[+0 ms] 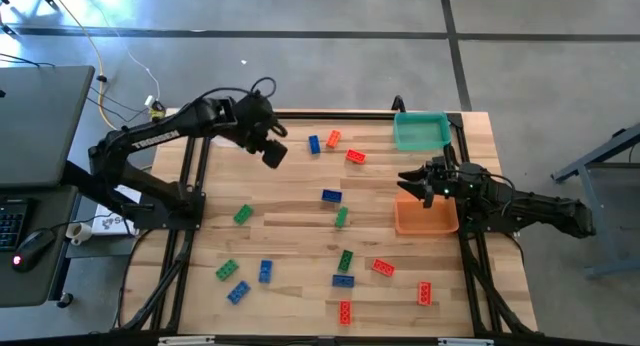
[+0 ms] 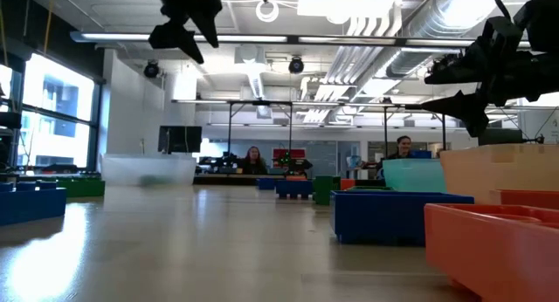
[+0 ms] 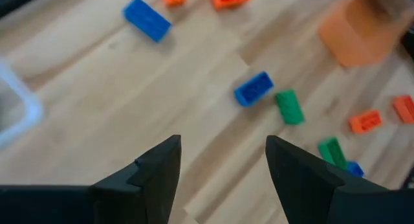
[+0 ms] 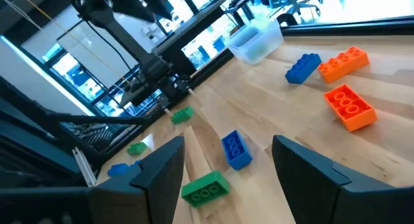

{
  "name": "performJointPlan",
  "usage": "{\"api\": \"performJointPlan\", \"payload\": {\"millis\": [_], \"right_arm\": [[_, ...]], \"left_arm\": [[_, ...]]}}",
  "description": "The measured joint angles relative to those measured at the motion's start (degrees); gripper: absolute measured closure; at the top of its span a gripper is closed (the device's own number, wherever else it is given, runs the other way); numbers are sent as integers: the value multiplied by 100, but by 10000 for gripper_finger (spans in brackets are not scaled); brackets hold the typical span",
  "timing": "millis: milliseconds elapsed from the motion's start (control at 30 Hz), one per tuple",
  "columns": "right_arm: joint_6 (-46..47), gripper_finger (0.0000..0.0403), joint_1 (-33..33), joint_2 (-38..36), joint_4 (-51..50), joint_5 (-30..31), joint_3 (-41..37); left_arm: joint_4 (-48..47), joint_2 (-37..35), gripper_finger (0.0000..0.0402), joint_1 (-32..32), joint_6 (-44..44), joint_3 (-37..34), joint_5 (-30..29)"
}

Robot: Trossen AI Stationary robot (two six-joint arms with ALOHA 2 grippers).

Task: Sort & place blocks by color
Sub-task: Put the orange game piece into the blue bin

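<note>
Small studded blocks in red, green and blue lie scattered over the wooden table: a blue one [image 1: 314, 144] and two red ones [image 1: 355, 156] toward the far edge, a blue [image 1: 331, 196] and a green one [image 1: 341, 217] mid-table, and several more near the near edge [image 1: 343, 281]. My left gripper [image 1: 272, 154] [image 3: 223, 143] hovers open above the table's far left part, holding nothing. My right gripper [image 1: 408, 181] [image 4: 228, 143] hangs open in the air at the orange tray's left edge, also holding nothing.
A teal tray [image 1: 421, 131] stands at the far right corner, with an orange tray [image 1: 427, 217] just nearer along the right edge. A clear tray [image 4: 255, 39] sits at the far left, partly under my left arm. People sit in the room beyond the table.
</note>
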Motion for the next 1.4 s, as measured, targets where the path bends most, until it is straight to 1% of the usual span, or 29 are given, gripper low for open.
{"api": "performJointPlan", "payload": {"millis": [100, 233, 300, 433, 567, 733, 833, 900, 1000, 1200, 1333, 1400], "right_arm": [[88, 180, 0, -1, 99, 104, 1], [86, 180, 0, -2, 495, 203, 11], [63, 180, 0, 1, 554, 219, 79], [-316, 180, 0, 20, 645, 290, 426], [-809, 180, 0, 372, 632, 293, 953], [-1554, 180, 0, 1390, 506, 302, 1844], [-2153, 180, 0, 2142, 51, 398, 2434], [-2376, 180, 0, 2643, -372, 558, 2816], [-2510, 180, -4, 3359, -968, 781, 3375], [-2739, 180, -5, 4681, -1804, 1036, 4397], [-2782, 180, -172, 5494, -2441, 981, 5019], [-2724, 180, -323, 5899, -2770, 823, 5300]], "left_arm": [[1, 3, 190, -305, -192, 0, -63], [45, 4, 190, -646, -212, -20, -123], [62, 4, 190, -805, -320, -62, -245], [36, 11, 190, -997, -491, -68, -737], [33, 11, 190, -1001, -396, -68, -993], [34, 11, 190, -778, -33, -68, -1368], [46, 11, 190, -549, 248, -68, -1620], [46, 11, 190, -363, 456, -70, -1619], [49, 11, 190, -111, 769, -70, -1530], [51, 11, 190, 311, 1214, -70, -1531], [60, 11, 190, 550, 1653, -70, -1558], [58, 11, 190, 662, 1819, -70, -1558]]}}
